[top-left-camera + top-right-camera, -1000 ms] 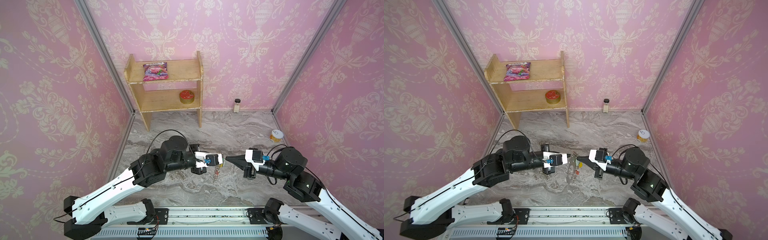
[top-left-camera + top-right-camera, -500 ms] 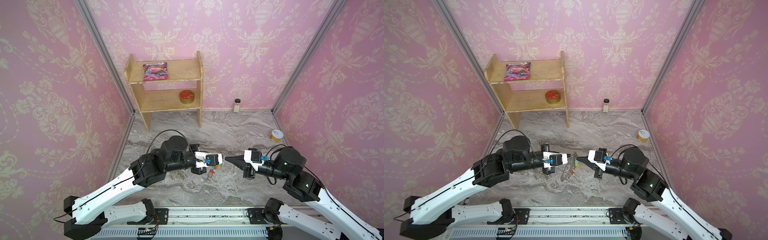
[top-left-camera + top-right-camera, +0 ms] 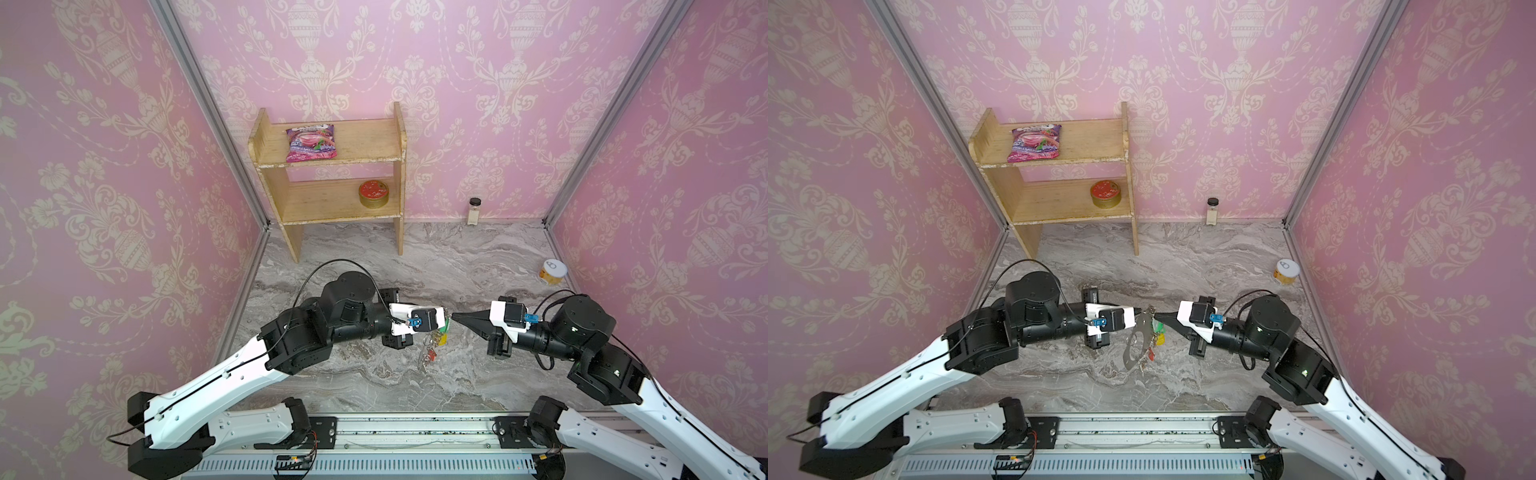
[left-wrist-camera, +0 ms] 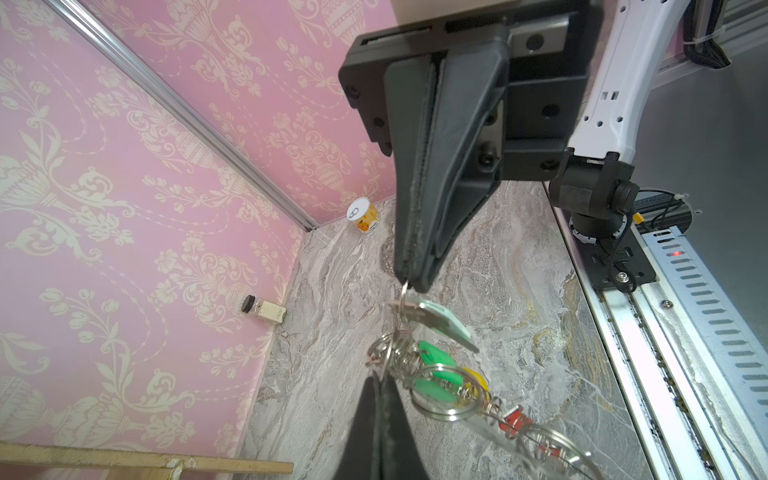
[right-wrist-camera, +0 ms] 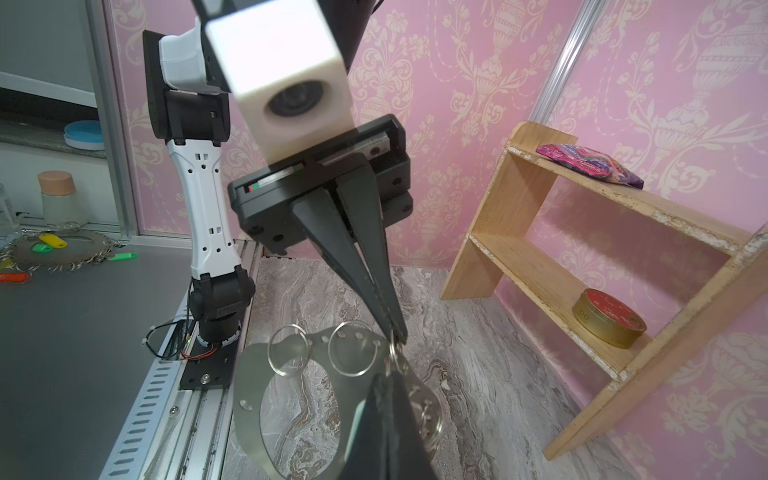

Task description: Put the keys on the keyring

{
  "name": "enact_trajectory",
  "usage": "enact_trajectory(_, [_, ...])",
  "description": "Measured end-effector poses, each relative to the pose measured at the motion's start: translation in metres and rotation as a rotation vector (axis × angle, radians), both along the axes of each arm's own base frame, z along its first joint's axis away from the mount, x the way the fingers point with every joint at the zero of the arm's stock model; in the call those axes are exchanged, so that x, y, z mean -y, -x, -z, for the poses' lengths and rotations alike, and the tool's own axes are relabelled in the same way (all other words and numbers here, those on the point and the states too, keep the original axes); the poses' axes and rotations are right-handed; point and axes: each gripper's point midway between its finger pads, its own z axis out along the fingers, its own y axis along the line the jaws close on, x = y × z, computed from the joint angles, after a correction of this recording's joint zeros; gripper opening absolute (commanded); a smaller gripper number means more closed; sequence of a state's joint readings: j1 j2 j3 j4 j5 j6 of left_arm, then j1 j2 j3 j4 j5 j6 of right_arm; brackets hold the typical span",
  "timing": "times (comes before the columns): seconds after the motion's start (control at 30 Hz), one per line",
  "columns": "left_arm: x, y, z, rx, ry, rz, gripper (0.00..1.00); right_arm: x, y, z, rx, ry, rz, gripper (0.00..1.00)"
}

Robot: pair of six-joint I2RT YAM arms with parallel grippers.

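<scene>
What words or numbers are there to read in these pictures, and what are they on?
No text can be read clearly.
Snack bag on the shelf: white print, too blurred.
Red tin: pale marks, too small.
Little can: tiny print, too small.
Plastic tags on the keyring: no writing shows.

A grey marble table with a wooden shelf on it.
The marble table [image 3: 457, 266] holds a wooden shelf [image 3: 400, 187] at the back, a small jar with a black lid [image 3: 473, 211] by the back wall, and a little can with a white top [image 3: 552, 272] near the right wall. A pink snack bag [image 3: 311, 143] lies on the top board. A round gold tin with a red lid [image 3: 374, 193] sits on the lower board.
</scene>
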State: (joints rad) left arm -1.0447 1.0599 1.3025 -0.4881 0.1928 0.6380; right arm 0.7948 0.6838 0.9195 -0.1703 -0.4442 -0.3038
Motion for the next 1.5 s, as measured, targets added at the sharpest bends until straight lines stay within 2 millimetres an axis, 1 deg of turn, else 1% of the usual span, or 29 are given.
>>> enact_trajectory(0.67, [-0.0004,0.0003,-0.0035,0.0,0.006,-0.001,0.0,-0.0026,-0.0059,0.0044,-0.001,0.017,0.015,0.0])
enact_trajectory(1.2, [-0.0008,0.0006,-0.0026,-0.002,0.003,-0.001,0.0,0.0003,-0.0011,-0.0003,0.012,0.003,0.01,0.0])
enact_trajectory(1.5, [-0.0009,0.0006,-0.0024,-0.003,0.002,0.0,0.0,-0.0037,-0.0045,0.0047,0.002,0.018,0.008,0.0])
